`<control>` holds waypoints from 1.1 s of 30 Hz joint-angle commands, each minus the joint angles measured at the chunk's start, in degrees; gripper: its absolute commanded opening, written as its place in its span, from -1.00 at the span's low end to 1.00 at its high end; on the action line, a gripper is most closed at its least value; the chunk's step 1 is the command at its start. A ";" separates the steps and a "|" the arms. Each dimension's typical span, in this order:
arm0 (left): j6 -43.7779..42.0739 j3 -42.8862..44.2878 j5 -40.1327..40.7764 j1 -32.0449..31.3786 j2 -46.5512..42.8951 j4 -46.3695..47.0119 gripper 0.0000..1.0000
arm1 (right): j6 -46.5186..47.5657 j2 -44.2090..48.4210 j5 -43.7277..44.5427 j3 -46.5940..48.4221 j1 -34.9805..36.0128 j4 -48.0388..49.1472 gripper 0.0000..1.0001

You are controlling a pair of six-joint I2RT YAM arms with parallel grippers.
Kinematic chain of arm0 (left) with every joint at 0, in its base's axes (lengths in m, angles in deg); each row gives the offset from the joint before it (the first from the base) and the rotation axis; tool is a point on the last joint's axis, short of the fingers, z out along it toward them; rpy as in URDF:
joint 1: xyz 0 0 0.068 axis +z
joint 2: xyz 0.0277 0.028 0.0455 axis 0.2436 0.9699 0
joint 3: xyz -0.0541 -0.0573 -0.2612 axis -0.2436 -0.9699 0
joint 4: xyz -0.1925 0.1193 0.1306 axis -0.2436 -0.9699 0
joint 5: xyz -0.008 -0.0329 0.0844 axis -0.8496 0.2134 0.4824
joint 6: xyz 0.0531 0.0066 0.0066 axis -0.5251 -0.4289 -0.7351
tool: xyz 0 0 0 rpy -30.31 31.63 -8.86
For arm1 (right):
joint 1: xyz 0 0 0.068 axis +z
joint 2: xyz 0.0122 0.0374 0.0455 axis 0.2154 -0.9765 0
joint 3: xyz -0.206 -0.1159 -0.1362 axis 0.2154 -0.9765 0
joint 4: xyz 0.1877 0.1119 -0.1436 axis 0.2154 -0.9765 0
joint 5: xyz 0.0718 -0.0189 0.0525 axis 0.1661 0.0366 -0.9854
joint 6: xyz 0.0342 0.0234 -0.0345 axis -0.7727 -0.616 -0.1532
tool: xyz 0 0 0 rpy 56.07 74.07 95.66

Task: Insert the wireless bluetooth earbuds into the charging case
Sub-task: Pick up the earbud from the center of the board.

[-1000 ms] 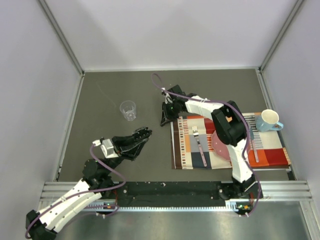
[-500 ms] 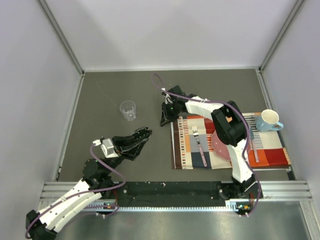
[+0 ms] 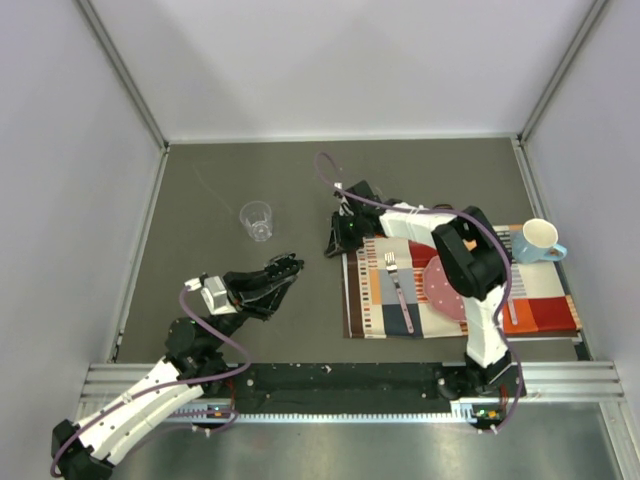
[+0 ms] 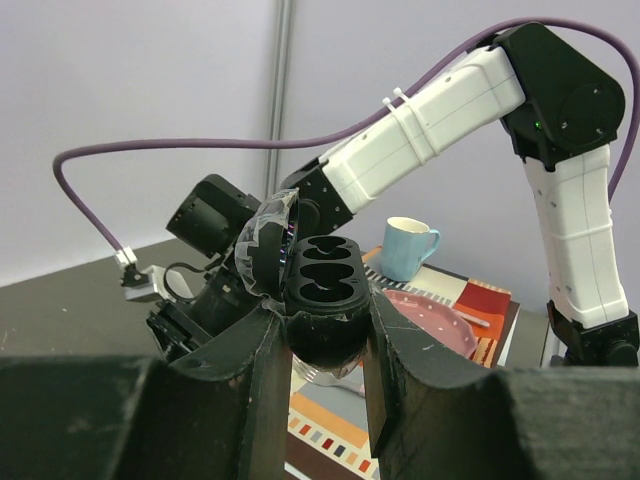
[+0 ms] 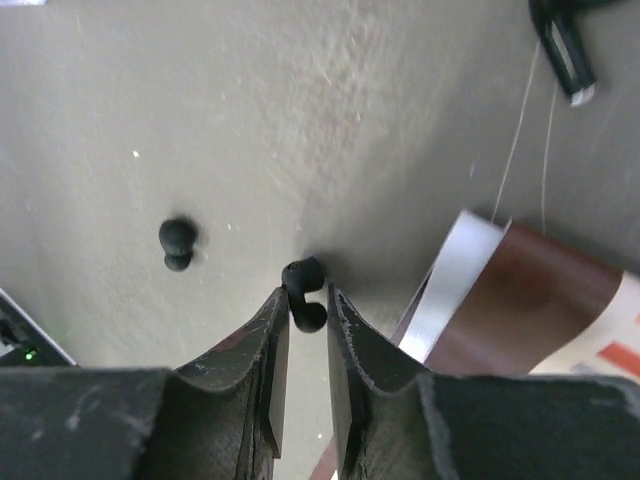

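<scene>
My left gripper [image 3: 286, 270] [image 4: 325, 322] is shut on the black charging case [image 4: 325, 285] and holds it above the table. The case lid is open and both sockets look empty. My right gripper [image 3: 336, 243] [image 5: 305, 300] points down at the table by the placemat's far left corner. Its fingers are nearly closed around one black earbud [image 5: 303, 278], which sits between the tips close to the table. A second earbud [image 5: 177, 241] lies free on the table to its left. The earbuds are too small to make out in the top view.
A clear plastic cup [image 3: 257, 220] stands left of the right gripper. A striped placemat [image 3: 530, 310] on the right carries a fork [image 3: 398, 290], a pink plate [image 3: 443, 290] and a blue mug [image 3: 538, 240]. The placemat's corner [image 5: 520, 300] shows beside the right fingers.
My right arm and gripper have shifted a little to the right, toward the placemat's corner. The left arm with the case has not moved.
</scene>
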 commanded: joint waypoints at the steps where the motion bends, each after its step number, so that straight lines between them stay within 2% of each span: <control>1: 0.54 1.21 0.17 -0.20 -0.12 1.87 -1.00 | -3.98 1.36 1.84 -6.15 -0.15 -1.47 -0.57; 16: 1.25 1.56 0.34 -0.20 -0.03 1.43 -1.00 | -5.39 0.48 2.28 -5.63 -0.94 -0.67 -0.50; 21: 1.16 1.56 0.34 -0.20 0.06 1.34 -1.00 | -5.92 0.92 2.10 -6.07 -1.29 -0.32 -0.51; 27: 1.25 1.48 0.43 -0.20 0.41 1.52 -1.00 | -6.18 1.19 2.54 -6.42 -1.21 0.03 -0.63; 33: 1.07 1.48 0.52 -0.20 0.41 1.52 -1.00 | -6.44 1.89 3.33 -6.95 -1.47 0.03 -0.57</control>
